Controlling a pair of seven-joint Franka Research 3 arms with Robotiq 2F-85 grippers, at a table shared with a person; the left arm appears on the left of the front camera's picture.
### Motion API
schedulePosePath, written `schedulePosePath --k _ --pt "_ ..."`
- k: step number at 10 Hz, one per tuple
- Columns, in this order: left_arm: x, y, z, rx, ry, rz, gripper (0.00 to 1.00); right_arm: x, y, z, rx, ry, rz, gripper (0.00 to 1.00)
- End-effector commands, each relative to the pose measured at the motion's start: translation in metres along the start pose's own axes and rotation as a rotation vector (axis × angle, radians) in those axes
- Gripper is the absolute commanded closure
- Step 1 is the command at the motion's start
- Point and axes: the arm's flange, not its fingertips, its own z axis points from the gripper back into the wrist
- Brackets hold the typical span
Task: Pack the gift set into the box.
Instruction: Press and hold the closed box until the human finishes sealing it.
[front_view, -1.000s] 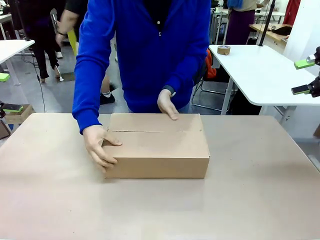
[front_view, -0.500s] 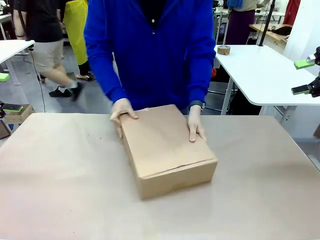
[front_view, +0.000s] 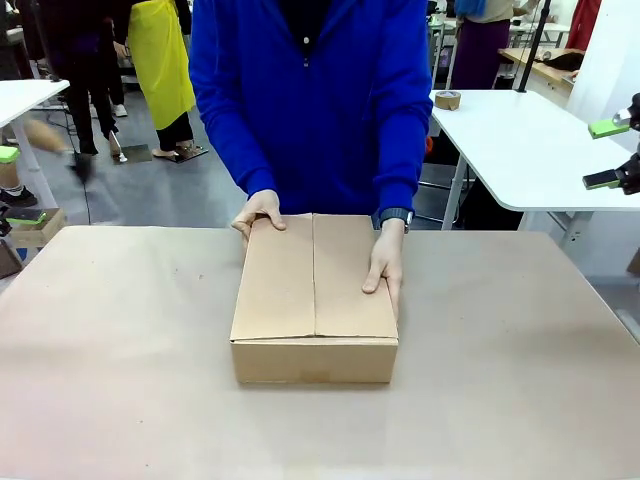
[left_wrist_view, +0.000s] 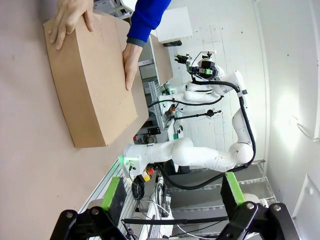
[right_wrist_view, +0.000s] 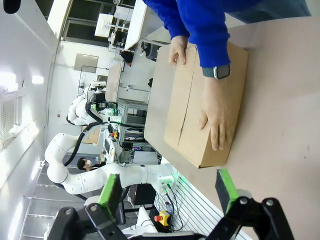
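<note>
The brown cardboard box (front_view: 314, 300) lies closed in the middle of the table, its top seam running toward me. A person in a blue top holds it, one hand (front_view: 258, 211) at its far left corner and the other hand (front_view: 385, 266) flat on its right flap. The box (left_wrist_view: 90, 75) also appears in the left wrist view and the box (right_wrist_view: 200, 110) in the right wrist view. My left gripper (left_wrist_view: 172, 192) hangs open, well off the box. My right gripper (front_view: 606, 153) is open in the air at the far right, also seen as the right gripper (right_wrist_view: 167, 187). The gift set is out of view.
Brown paper covers the table (front_view: 500, 390), with bare room all around the box. A white table (front_view: 530, 140) at the back right carries a tape roll (front_view: 447, 99). People walk by in the background at the left.
The person has turned the box from lying crosswise to lying lengthwise, and their hands have shifted to its far corner and right flap. Both grippers have stayed still.
</note>
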Motion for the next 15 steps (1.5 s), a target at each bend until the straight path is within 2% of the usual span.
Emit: schedulePosePath --k 1,12,13,14,15 --pt "-0.004 -0.001 0.002 -0.002 0.016 0.001 0.00 0.000 0.002 0.001 0.000 0.007 -0.007 0.00" --pt "0.000 0.000 0.000 0.000 0.000 0.000 0.00 0.000 0.000 0.000 0.000 0.000 0.000 0.00" --pt "0.000 -0.009 -0.003 0.008 0.057 -0.183 0.00 -0.005 0.016 0.001 -0.034 -0.016 0.152 0.00" --pt "0.010 -0.018 -0.041 0.012 0.213 -0.424 0.00 -0.002 0.031 -0.040 -0.005 0.066 0.403 0.00" --pt "0.025 -0.020 -0.081 0.048 0.307 -0.621 0.00 0.006 0.036 -0.085 0.041 0.111 0.588 0.00"
